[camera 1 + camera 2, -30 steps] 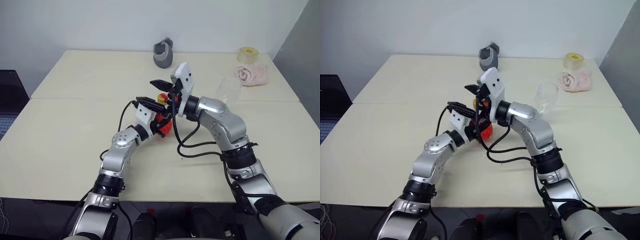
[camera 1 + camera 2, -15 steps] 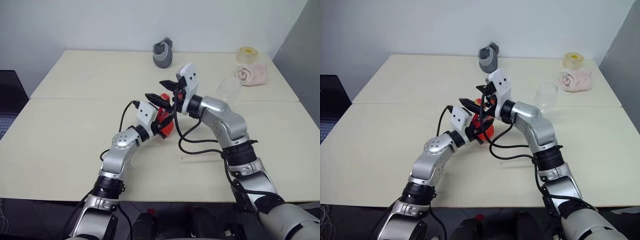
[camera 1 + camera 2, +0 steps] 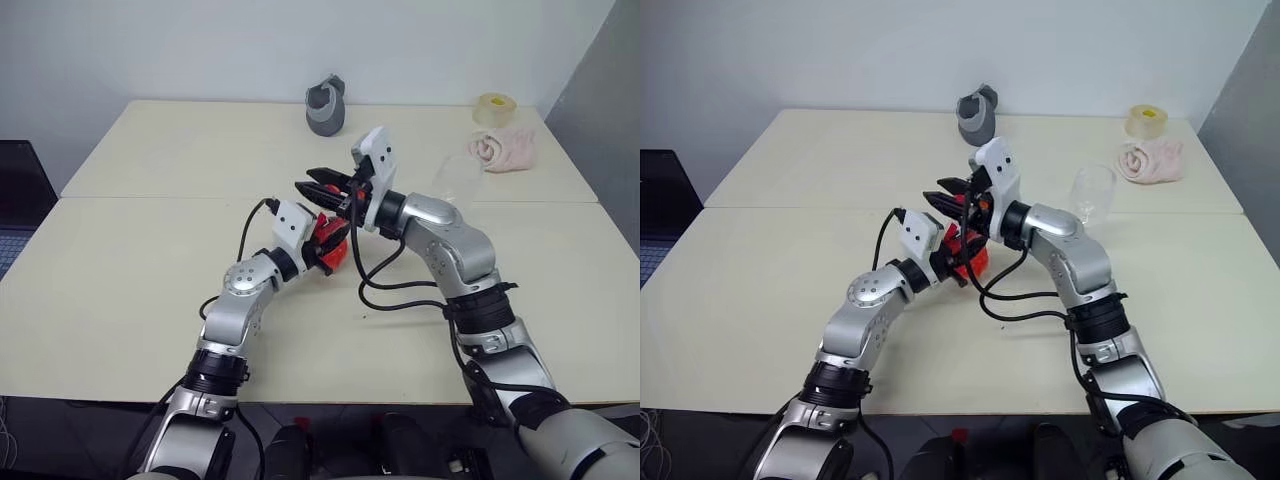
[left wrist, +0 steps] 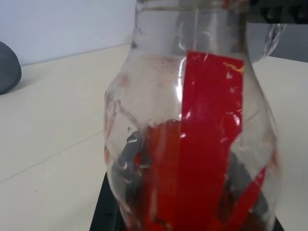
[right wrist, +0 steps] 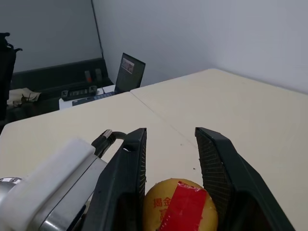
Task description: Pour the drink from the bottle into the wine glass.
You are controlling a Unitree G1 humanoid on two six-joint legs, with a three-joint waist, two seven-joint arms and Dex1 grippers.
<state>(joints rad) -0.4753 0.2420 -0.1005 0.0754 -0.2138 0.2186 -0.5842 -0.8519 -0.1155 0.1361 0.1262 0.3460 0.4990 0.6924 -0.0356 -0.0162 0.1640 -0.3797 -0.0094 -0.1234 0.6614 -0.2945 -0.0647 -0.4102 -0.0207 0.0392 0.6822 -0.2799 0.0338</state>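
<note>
Near the middle of the head views, the left tool (image 3: 322, 243) is clenched around the body of the small clear plastic bottle with a red label (image 4: 192, 144), holding it upright just above the pale tabletop (image 3: 130, 280). The bright red label shows on the bottle's lower part. The right tool (image 5: 171, 166) sits directly over the bottle's top, its two black fingers (image 5: 126, 168) flanking the round yellow-and-red cap (image 5: 180, 211) on either side; whether they are pressing on it I cannot tell. The clear stemmed wine glass (image 3: 1092, 194) stands upright on the tabletop to the right of centre, well apart from both tools and the bottle.
</note>
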